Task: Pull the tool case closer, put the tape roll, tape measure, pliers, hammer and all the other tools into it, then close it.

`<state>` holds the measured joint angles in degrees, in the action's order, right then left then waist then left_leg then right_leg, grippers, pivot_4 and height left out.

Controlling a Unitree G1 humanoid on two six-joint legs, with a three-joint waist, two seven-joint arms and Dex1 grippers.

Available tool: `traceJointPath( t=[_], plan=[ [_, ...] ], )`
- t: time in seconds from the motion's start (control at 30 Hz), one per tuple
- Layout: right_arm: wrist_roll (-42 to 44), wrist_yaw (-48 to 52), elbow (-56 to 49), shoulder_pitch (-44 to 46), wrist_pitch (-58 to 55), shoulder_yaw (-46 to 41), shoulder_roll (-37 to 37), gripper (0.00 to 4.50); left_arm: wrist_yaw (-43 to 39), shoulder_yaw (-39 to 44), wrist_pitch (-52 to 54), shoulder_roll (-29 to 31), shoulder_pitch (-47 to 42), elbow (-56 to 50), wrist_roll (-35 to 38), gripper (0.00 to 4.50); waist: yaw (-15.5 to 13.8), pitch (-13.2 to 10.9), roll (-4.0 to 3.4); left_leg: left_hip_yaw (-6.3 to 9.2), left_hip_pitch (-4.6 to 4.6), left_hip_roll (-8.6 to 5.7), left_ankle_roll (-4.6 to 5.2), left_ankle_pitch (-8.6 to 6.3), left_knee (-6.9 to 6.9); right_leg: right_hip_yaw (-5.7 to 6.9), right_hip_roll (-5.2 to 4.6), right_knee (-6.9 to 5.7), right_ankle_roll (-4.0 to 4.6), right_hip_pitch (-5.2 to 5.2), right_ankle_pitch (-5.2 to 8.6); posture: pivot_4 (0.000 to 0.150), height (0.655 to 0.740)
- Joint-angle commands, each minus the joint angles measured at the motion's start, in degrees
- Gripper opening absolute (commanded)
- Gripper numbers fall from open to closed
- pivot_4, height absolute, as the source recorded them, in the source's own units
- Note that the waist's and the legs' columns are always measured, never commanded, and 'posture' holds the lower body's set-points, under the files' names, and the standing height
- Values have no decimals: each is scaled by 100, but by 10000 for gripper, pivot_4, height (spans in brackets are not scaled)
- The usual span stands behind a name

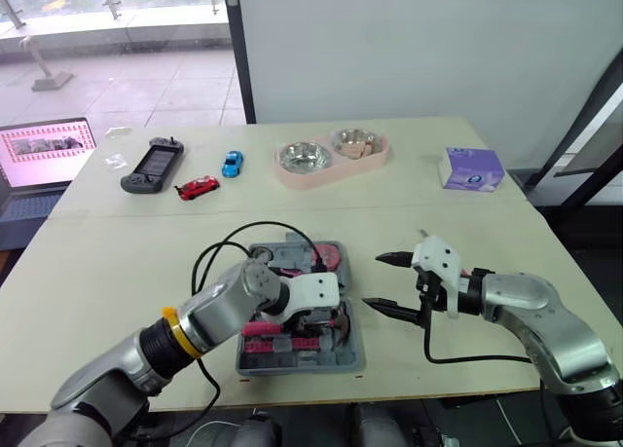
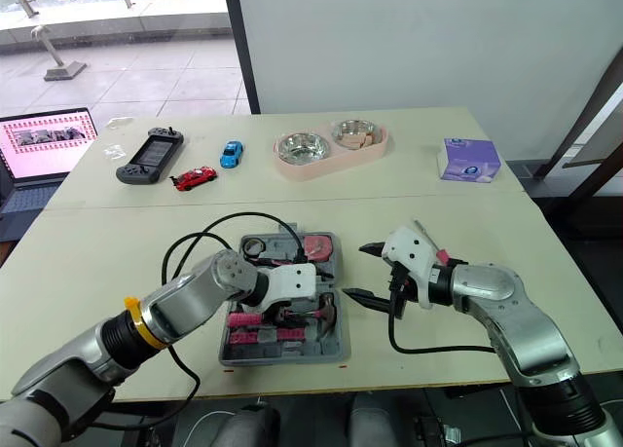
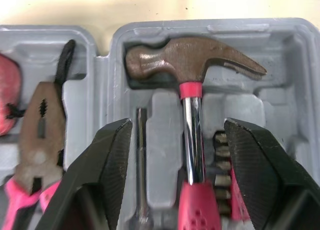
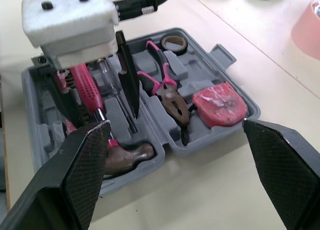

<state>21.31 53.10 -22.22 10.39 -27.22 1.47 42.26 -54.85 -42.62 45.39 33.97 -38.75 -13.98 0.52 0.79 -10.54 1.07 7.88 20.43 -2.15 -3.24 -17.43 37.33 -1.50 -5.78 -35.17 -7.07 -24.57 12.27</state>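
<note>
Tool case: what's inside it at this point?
Inside the tool case lie the hammer, pliers, tape measure, tape roll and a screwdriver. The left gripper, open over the hammer's handle, hides the slots beneath it.

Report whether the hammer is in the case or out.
In. The hammer lies seated in its moulded slot in the case, head in the recess; the left gripper, open, straddles its handle.

Laptop (image 1: 39, 160), game controller (image 1: 152, 165), red car (image 1: 197, 187), blue car (image 1: 232, 164), pink double bowl (image 1: 290, 179), purple box (image 1: 471, 168)
</note>
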Motion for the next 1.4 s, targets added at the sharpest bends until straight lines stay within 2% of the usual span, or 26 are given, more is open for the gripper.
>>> traceJointPath(
  t=[0.03, 0.17, 0.27, 0.43, 0.53, 0.57, 0.6, 0.7, 0.73, 0.87, 1.0, 1.4],
  plan=[
    [111, -2, -212, 84, 18, -149, 47, 45000, -113, 571, 24, 187, -79, -547, 124, 27493, -1, 0, 0, 0, 0, 0, 0, 0, 0, 0, 0, 0, 0, 0, 0, 1500, 7360],
    [105, -22, -196, 152, 3, -128, 44, 45000, -239, 1166, -62, 472, 135, -675, 377, 27493, 11, 0, -1, 0, -1, 0, 0, 0, 0, 0, 0, 0, 0, 0, 0, 1500, 7360],
    [116, -72, -205, 197, -38, -127, 12, 45000, -278, 1979, -146, 441, 530, -681, 918, 27493, 21, 1, -2, -1, -5, 1, 0, 0, -2, 0, 0, -2, 0, 0, 0, 1500, 7360],
    [106, -177, -232, 186, -72, -104, -41, 45000, -443, 2850, -501, 585, 1498, -640, 1508, 27493, 14, 1, -2, 0, -3, 1, 0, 0, 0, 0, -1, -1, 0, 0, 0, 1500, 7360],
    [135, -192, -276, 178, -117, -77, -57, 45000, -392, 3152, -731, 464, 1997, -555, 1752, 27493, 0, 1, -3, 0, -4, 2, 0, 0, -2, 0, -1, -2, 1, 0, 0, 1500, 7360],
    [153, -188, -296, 170, -134, -72, -58, 45000, -406, 3225, -817, 431, 2169, -560, 1833, 22420, -2, 1, -3, 0, -3, 1, 0, 0, -1, 0, -1, -1, 1, 0, 0, 1500, 7360],
    [162, -182, -301, 174, -149, -62, -56, 45000, -448, 3247, -940, 433, 2329, -562, 1864, 19441, -5, 1, -2, 0, -2, 1, 0, 0, 0, 0, -1, 0, 1, 0, 0, 1500, 7360],
    [153, -153, -255, 233, -163, -39, -46, 45000, -403, 3211, -1401, 349, 2629, -386, 1758, 4015, -13, 2, -2, 0, -1, 1, 0, 0, -1, 0, -2, 1, 1, 0, 0, 1500, 7360],
    [154, -148, -254, 252, -175, -33, -49, 45000, -414, 3201, -1671, 278, 2739, -278, 1736, 121, -13, 2, -3, 0, -2, 1, 0, 0, -1, 0, -2, 1, 1, 0, -1, 1500, 7360],
    [124, -156, -195, 360, -221, 26, -90, 45000, -279, 3021, -2405, -2, 2861, 150, 1476, 121, -8, 2, -4, -1, -4, 1, 0, 0, -1, 0, -2, 1, 2, 0, -1, 1500, 7360],
    [177, -151, -279, 375, -313, 47, -96, 45000, -306, 2835, -2561, -263, 2836, 412, 1437, 121, -11, 2, -4, -2, -4, 1, 0, 0, -1, 0, -2, 1, 2, 0, -1, 1500, 7360],
    [201, -205, -394, 341, -468, -16, -42, 45000, -442, 2474, -3156, -275, 2620, 1190, 890, 121, -10, 3, -5, -2, -4, 1, 0, 0, -1, 0, -2, 1, 2, 0, -1, 1500, 7360]
  ],
)
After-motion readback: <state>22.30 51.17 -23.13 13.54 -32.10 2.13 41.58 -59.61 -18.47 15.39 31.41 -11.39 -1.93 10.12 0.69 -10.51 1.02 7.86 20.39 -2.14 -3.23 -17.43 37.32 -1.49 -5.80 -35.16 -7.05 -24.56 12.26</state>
